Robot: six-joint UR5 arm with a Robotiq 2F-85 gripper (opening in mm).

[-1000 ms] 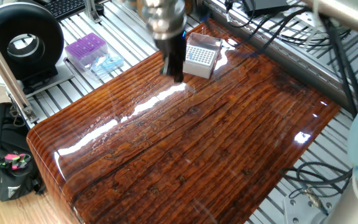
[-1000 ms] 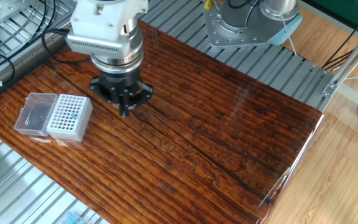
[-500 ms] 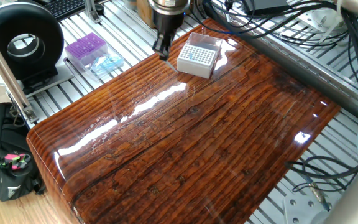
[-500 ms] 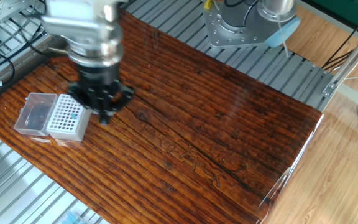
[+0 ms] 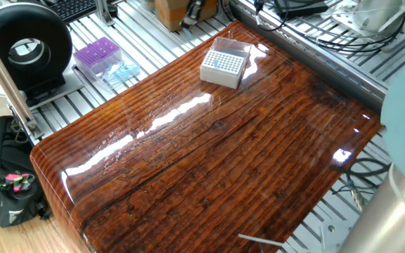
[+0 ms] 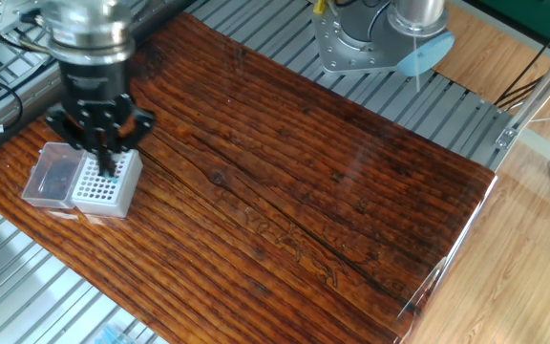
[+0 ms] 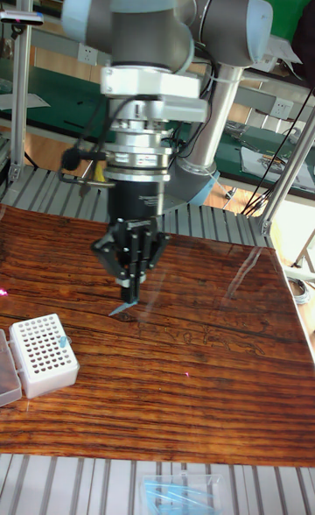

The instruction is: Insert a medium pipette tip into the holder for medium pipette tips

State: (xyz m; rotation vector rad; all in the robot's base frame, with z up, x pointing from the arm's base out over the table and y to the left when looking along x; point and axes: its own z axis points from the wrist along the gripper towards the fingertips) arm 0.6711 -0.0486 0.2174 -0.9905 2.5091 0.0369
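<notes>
The holder for medium pipette tips (image 6: 113, 191) is a small white box with a grid of holes, its clear lid (image 6: 51, 177) attached; it stands near the table's far edge (image 5: 223, 67) (image 7: 42, 353). In the other fixed view my gripper (image 6: 103, 164) overlaps the holder's top. The tall fixed view shows the gripper (image 7: 131, 289) raised above the wood, fingers shut, with the bluish medium pipette tip (image 7: 121, 308) slanting out below them. One bluish dot marks the holder's grid. In one fixed view the gripper is almost wholly above the frame.
A purple rack (image 5: 97, 55) and pale blue pipette tips in clear plastic lie on the metal slats beside the wooden table (image 5: 209, 161). A thin white tie end sticks out from the arm over the table's near edge. The arm's base (image 6: 380, 38) stands at the near right, amid cables.
The gripper has travelled but is still to the side of the holder, rising out of one fixed view. The holder has not moved.
</notes>
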